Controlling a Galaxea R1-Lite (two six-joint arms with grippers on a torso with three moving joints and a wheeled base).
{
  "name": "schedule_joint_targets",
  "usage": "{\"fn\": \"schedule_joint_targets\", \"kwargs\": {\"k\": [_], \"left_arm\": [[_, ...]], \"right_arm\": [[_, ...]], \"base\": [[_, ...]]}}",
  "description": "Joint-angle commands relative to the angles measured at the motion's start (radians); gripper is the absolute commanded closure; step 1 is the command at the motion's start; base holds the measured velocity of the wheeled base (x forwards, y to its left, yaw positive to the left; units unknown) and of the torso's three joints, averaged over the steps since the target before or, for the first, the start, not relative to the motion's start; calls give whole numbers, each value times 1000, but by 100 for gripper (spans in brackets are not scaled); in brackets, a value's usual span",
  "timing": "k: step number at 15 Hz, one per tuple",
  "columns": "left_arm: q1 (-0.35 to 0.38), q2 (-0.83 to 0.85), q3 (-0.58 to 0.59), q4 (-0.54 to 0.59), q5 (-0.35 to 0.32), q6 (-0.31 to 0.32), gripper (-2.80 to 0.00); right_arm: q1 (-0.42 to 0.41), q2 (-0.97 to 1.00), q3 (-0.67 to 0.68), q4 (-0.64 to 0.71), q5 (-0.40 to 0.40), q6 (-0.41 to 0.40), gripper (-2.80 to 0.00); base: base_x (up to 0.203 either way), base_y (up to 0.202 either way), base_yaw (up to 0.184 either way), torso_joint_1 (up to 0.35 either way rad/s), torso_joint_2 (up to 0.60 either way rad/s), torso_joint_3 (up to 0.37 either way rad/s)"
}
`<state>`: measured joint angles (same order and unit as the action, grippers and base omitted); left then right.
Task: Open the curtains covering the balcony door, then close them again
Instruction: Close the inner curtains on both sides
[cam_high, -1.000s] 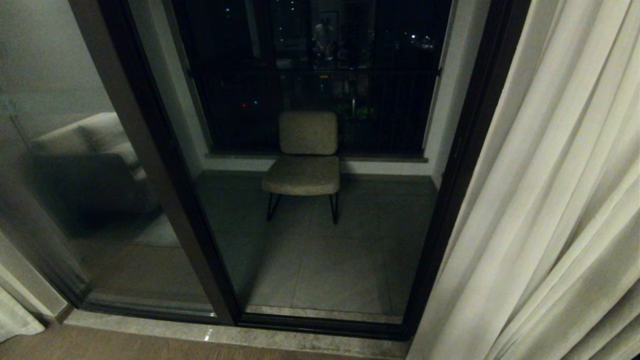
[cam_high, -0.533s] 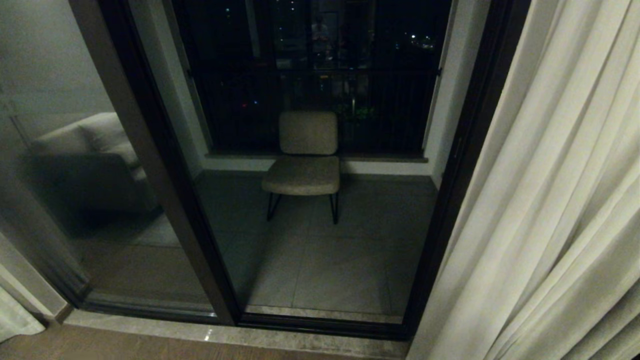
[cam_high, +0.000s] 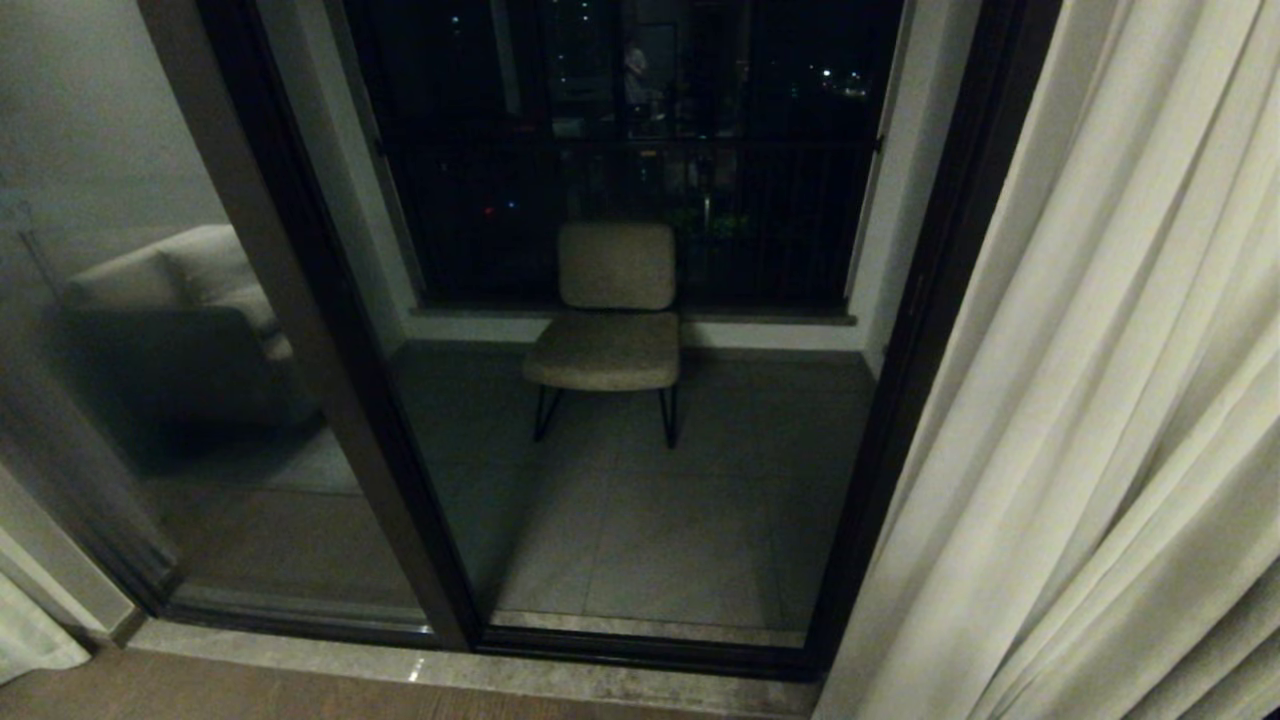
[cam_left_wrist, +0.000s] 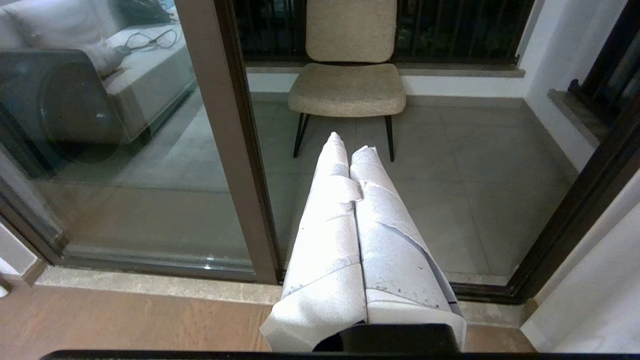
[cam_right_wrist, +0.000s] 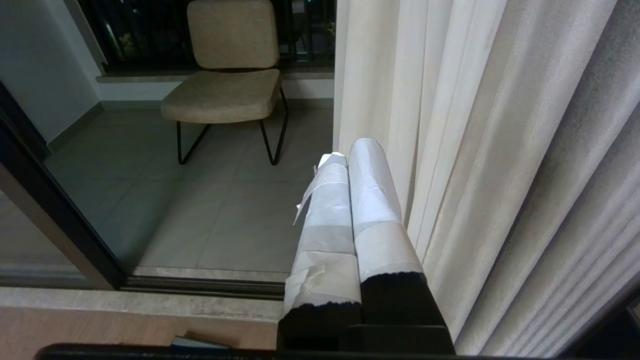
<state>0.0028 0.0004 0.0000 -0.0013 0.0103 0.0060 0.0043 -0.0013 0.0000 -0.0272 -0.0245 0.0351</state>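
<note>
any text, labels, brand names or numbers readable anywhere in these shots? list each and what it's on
None: no readable word, label, brand, number or sign in any view.
The curtains, the balcony door frame and glass, and the chair are all plain.
The taped left gripper and right gripper carry no print.
A flat object on the floor at the right wrist view's edge is too cropped to read.

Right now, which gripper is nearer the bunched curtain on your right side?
Right. The right gripper, shut, sits right beside the curtain folds. The left gripper, also shut, points at the open doorway toward the chair, away from it.
</note>
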Motion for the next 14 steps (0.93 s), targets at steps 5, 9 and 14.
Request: {"fn": "schedule_joint_targets", "kwargs": {"k": [5,9,14], "left_arm": [[0,0,-1,0,0,0,0],[0,0,0,0,0,0,0],[0,0,0,0,0,0,0]], "right_arm": [[0,1,0,0,0,0,0],[0,1,0,0,0,0,0],[0,1,0,0,0,0,0]], "base": [[0,0,0,0,0,0],[0,0,0,0,0,0],[0,0,0,0,0,0]]}}
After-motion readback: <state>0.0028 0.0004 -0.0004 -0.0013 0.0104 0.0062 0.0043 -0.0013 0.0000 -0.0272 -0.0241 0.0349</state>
